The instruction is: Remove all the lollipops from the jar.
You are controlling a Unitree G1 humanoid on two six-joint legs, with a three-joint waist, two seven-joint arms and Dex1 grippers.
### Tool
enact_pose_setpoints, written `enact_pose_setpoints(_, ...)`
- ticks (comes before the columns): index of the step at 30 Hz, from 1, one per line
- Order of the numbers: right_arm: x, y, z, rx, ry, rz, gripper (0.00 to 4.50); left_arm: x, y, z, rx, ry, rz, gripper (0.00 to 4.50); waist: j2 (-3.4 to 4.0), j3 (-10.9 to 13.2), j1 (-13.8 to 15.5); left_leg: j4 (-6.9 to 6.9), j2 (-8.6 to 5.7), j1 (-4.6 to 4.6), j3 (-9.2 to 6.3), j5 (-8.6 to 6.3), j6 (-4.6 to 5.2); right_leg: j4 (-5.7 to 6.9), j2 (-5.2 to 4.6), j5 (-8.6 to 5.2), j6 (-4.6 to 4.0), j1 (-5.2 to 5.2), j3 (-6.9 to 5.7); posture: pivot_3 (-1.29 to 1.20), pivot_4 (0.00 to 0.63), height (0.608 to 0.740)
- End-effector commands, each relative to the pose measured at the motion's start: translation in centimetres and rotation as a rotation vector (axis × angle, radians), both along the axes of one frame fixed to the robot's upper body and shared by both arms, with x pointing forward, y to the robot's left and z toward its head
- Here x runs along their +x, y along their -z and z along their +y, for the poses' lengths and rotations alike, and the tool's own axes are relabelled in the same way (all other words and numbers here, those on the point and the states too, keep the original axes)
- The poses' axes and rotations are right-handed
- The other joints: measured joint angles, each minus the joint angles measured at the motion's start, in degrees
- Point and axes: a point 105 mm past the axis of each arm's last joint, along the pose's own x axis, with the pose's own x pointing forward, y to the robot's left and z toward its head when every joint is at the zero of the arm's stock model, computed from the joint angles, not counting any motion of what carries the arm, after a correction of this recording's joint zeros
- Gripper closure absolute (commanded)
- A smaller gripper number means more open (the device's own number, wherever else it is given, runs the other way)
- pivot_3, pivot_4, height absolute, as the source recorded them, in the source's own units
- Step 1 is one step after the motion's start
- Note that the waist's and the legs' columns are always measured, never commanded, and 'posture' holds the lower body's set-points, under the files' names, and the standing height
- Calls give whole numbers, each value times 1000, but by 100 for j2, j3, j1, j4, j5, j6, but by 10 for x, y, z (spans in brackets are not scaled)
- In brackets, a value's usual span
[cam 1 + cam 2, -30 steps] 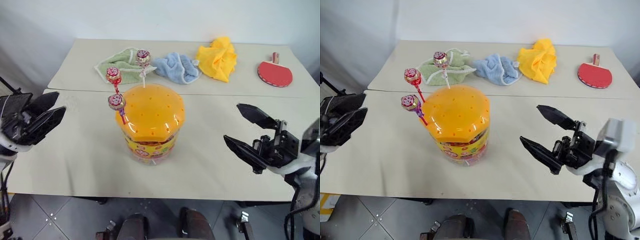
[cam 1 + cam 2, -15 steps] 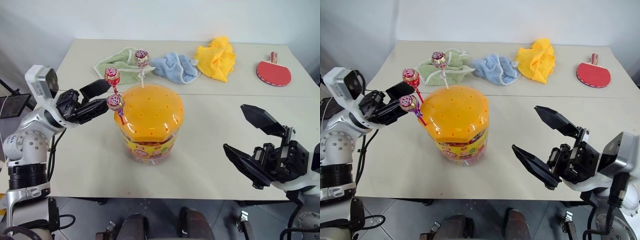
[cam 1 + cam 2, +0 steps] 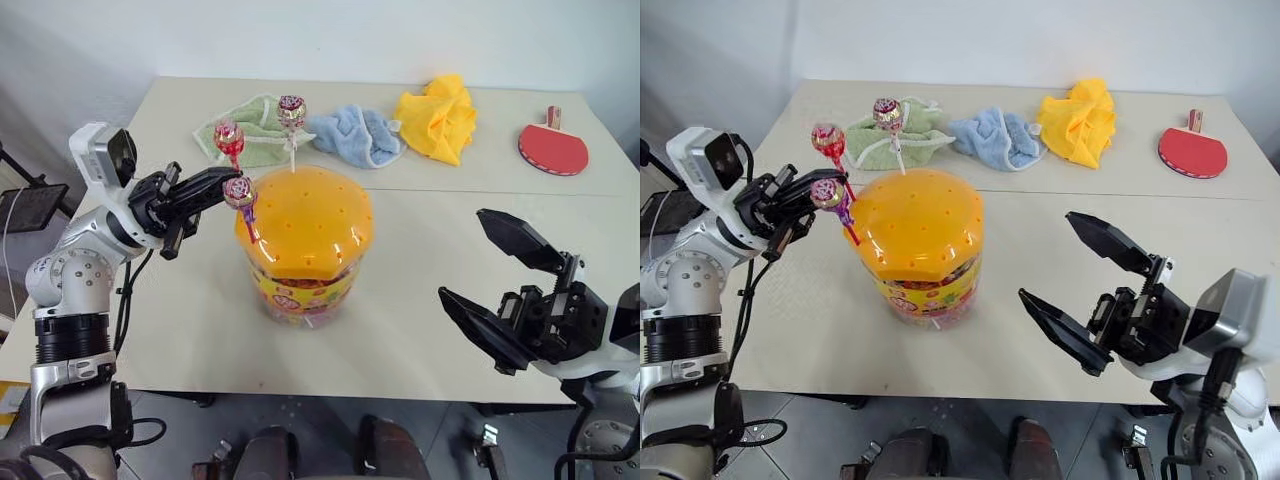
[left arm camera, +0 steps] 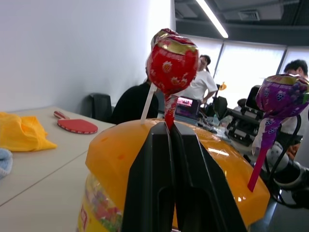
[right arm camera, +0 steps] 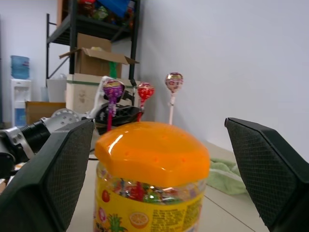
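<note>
The jar [image 3: 305, 225], a clear tub with a domed orange lid, stands mid-table. Three lollipops stick up from the lid's left and back side: red [image 3: 228, 133], purple [image 3: 240, 190] and pinkish swirled [image 3: 291, 107]. My left gripper [image 3: 232, 180] reaches in from the left at lid height. In the left wrist view its fingers [image 4: 193, 183] are shut on the stick just under the red lollipop [image 4: 171, 65], with the purple one [image 4: 282, 94] beside it. My right gripper [image 3: 461, 254] is open and empty, right of the jar and well apart from it.
A second table behind holds a green towel [image 3: 250, 135], a blue towel [image 3: 355, 135], a yellow cloth [image 3: 435, 118] and a red paddle [image 3: 553, 147]. A seam runs between the two tables behind the jar.
My left arm swung in from the left edge to the jar, and its open fingers closed on the red lollipop's stick. The right gripper shifted slightly, still open.
</note>
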Motion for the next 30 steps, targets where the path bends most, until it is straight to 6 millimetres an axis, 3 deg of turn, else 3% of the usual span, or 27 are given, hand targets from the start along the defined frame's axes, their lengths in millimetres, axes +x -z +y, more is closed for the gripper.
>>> enact_pose_setpoints(1,-3,-7,3,3,-41,-45,0,-1,-36,19,-169,-33,-15,4488,-2,1,-8,0,0,0,-1,0,0,1,0,0,0,0,0,0,150,740)
enact_pose_setpoints(3,-3,-7,5,-39,-81,-58,0,2,-43,33,-225,-93,6,4488,-2,1,-17,-1,1,1,-2,0,0,1,0,0,0,-1,0,0,150,740)
enact_pose_setpoints(5,-2,-4,7,-93,-135,-68,0,7,-49,62,-286,-226,27,4488,-2,1,-61,-5,2,3,-2,0,0,1,0,0,0,-1,0,0,150,740)
enact_pose_setpoints(8,-2,1,9,-174,-200,-78,0,6,-46,89,-267,-380,44,4488,-3,2,-138,-10,5,6,-2,0,0,3,2,0,0,-2,-1,0,150,740)
enact_pose_setpoints(12,-8,15,12,-309,-320,-70,0,5,7,118,60,-629,231,4488,-3,2,-168,-18,3,7,2,-2,1,0,1,0,0,-3,-2,0,150,740)
enact_pose_setpoints(14,-10,22,12,-350,-372,-47,0,-5,47,145,243,-763,400,4488,-4,2,-181,-26,3,12,7,-4,0,-1,1,0,0,-5,-2,0,150,740)
enact_pose_setpoints(18,-10,34,9,-411,-415,-15,0,-25,91,173,435,-895,557,4488,-25,6,-101,-21,9,9,10,-6,-1,-3,1,-1,-1,-6,-2,0,150,740)
enact_pose_setpoints(25,-7,47,6,-470,-425,19,0,-51,131,167,601,-902,754,4488,-40,-1,6,-15,12,8,6,-13,-1,-1,-4,-1,-2,-6,0,0,150,740)
enact_pose_setpoints(26,-6,49,5,-485,-421,23,0,-53,136,168,645,-913,759,4026,-39,-2,-6,-15,13,8,7,-14,-3,-1,-4,-1,-2,-7,0,0,150,740)
enact_pose_setpoints(30,-5,54,1,-516,-407,21,0,-54,135,169,649,-920,728,2947,-39,-1,-16,-20,14,12,18,-16,-6,-1,0,-3,-5,-12,2,0,150,740)
